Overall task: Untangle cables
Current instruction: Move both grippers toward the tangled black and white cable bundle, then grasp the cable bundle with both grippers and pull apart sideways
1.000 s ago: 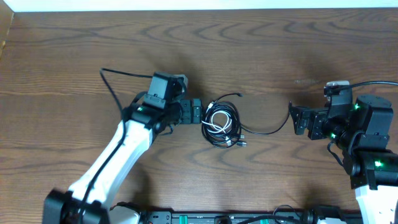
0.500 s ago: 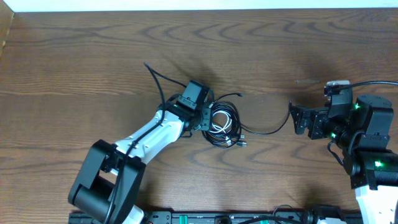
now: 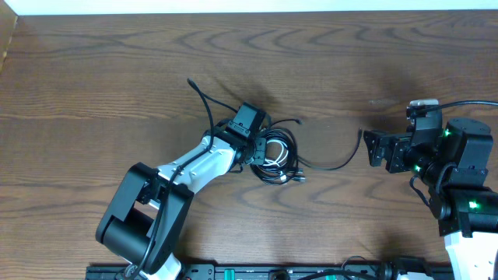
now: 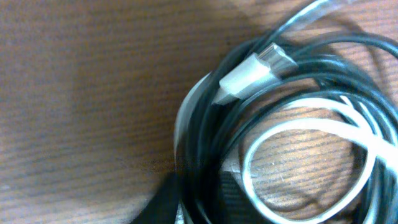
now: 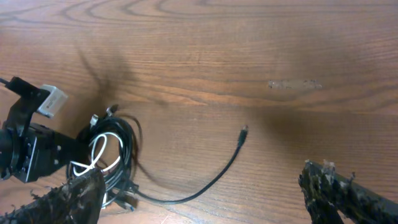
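Observation:
The cables lie as one coiled tangle at mid-table: black loops with a white cord inside. My left gripper is at the tangle's left rim. In the left wrist view its fingers are shut on a bunch of black strands, beside the white cord and a white plug. One black cord trails right from the coil toward my right gripper. That gripper is open with nothing between its fingers; the cord's free plug end lies on the wood ahead of it.
A faint pale smear marks the wooden table. A thick black robot cable arches up behind my left wrist. The table's left edge is at the far left.
My left arm swung right to the coil and its jaws closed from wide open onto the black strands. The coil shifted slightly. The right arm stayed put.

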Action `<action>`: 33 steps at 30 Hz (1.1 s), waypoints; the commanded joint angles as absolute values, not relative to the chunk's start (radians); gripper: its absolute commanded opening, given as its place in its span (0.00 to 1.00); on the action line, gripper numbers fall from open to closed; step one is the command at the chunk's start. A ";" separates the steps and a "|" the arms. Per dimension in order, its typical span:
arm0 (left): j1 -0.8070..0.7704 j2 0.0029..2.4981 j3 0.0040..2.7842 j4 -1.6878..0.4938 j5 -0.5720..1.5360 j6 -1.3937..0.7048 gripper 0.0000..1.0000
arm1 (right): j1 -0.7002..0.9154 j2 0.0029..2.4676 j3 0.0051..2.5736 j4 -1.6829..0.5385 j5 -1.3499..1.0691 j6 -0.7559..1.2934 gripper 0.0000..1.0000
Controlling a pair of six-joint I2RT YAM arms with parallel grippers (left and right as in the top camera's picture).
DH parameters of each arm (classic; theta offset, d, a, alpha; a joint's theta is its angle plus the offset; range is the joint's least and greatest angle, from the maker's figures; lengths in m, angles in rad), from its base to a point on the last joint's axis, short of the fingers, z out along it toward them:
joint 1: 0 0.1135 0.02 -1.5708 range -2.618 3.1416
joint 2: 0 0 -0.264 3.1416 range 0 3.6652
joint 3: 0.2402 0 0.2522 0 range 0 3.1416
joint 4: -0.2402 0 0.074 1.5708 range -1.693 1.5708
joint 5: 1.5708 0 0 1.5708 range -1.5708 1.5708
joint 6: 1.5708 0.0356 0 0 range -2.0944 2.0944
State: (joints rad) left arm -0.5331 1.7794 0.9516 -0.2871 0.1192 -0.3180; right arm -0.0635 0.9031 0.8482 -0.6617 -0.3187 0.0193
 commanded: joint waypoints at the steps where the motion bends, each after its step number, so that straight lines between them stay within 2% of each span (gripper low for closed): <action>1: -0.534 1.763 0.964 -0.285 0.110 -0.320 0.07 | -0.070 0.902 0.867 -0.661 -0.323 0.033 0.97; 5: -0.514 1.642 0.998 -0.278 0.257 -0.320 0.07 | -0.070 0.906 0.867 -0.644 -0.320 0.033 0.99; 8: -0.474 1.524 1.017 -0.207 0.491 -0.344 0.07 | -0.069 0.924 0.867 -0.635 -0.353 0.045 0.99; 12: -0.442 1.386 1.017 -0.143 0.593 -0.403 0.07 | -0.067 1.015 0.867 -0.559 -0.625 0.028 0.99; 18: -0.442 1.372 1.017 -0.017 0.756 -0.455 0.07 | -0.064 1.231 0.867 -0.268 -1.156 0.035 0.99; 24: -0.442 1.372 1.017 0.076 0.875 -0.496 0.07 | -0.064 1.359 0.867 -0.191 -1.033 0.078 0.97; 29: -0.442 1.372 1.017 0.186 0.956 -0.568 0.07 | -0.030 1.375 0.867 -0.164 -1.034 0.100 0.77; 30: -0.442 1.372 1.017 0.218 0.969 -0.593 0.07 | -0.016 1.375 0.867 -0.164 -1.029 0.099 0.76; 31: -0.442 1.372 1.017 0.253 0.988 -0.614 0.07 | -0.007 1.375 0.867 -0.164 -1.015 0.099 0.68; 32: -0.442 1.372 1.017 0.262 0.995 -0.623 0.07 | 0.001 1.375 0.867 -0.162 -0.995 0.100 0.50; 33: -0.442 1.372 1.017 0.263 1.002 -0.623 0.07 | 0.013 1.375 0.867 -0.151 -0.968 0.100 0.23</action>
